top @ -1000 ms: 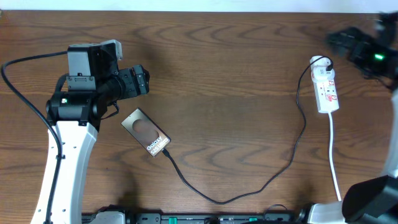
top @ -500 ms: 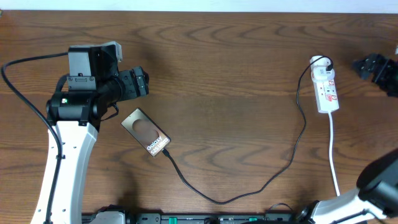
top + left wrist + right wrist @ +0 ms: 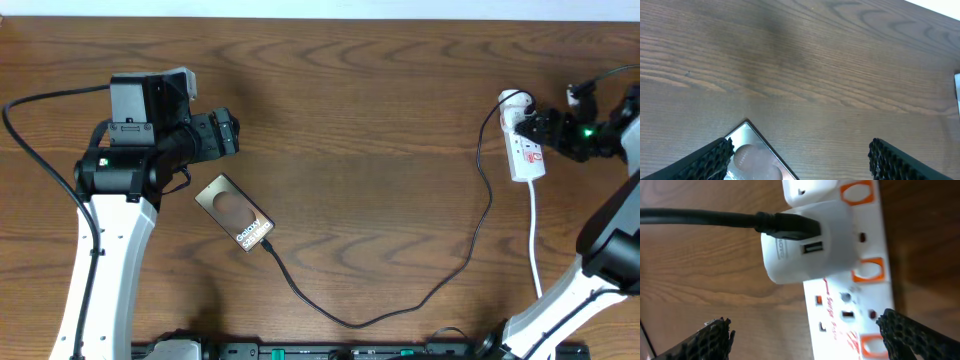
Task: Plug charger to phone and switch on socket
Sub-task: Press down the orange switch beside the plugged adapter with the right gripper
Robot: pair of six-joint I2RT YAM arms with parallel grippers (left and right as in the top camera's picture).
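- The right gripper (image 3: 542, 128) has swung in from the far right edge of the desk (image 3: 380, 120) and now sits just beside the socket (image 3: 527, 150), a white power strip. That suggests the switching step is next.
- Nothing else has moved. The phone (image 3: 235, 213) lies at the left. The charger (image 3: 695, 217) runs from its lower end across to the white adapter (image 3: 805, 250) in the strip (so the plugging-in looks done, though the tip is too small to confirm).
- Right gripper: fingers spread wide and holding nothing. In the wrist view the strip's orange-framed switches (image 3: 868, 270) lie between them, and I cannot tell whether there is contact.
- Left gripper (image 3: 230, 132): also wide open and empty, hanging high over the desk near the phone's upper corner.
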